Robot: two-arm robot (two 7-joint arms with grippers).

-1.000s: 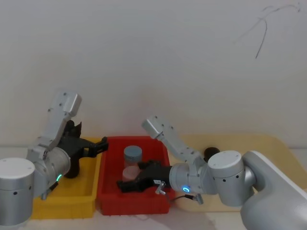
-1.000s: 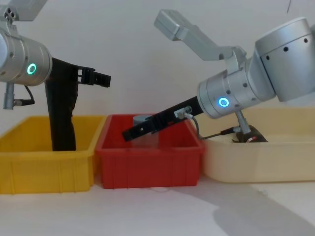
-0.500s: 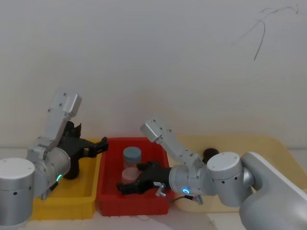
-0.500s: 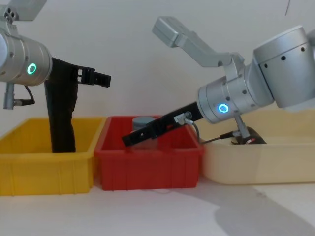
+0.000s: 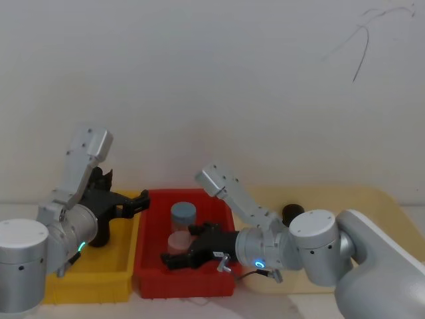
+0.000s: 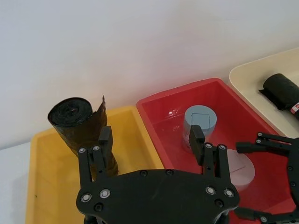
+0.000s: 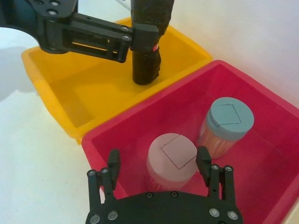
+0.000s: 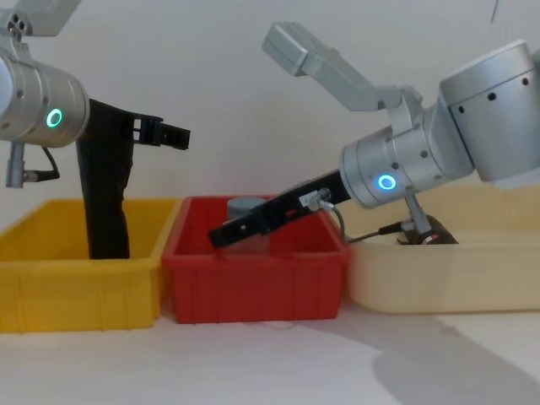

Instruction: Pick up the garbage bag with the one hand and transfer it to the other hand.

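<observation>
The left hand (image 6: 150, 135) stands wide and empty beside the upright garbage bag (image 6: 77, 121), probably a light, firm, slick roll best gripped mid-height, while the right hand (image 7: 159, 156) hangs spread above the red bin (image 5: 179, 276)

**A:** Where's the garbage bag (image 6: 77, 122)?
**B:** Upright in the leftmost bin (image 6: 49, 179), just left of the left gripper (image 6: 150, 133).
**A:** And around the right gripper (image 7: 159, 156)?
**B:** The middle bin (image 8: 253, 283) lies beneath it. One jar (image 7: 172, 148) stands just ahead of its fingertips and a second jar (image 7: 226, 122) stands beyond. To its right sits the tray (image 8: 439, 278), with another roll (image 6: 280, 91) lying in it.
</observation>
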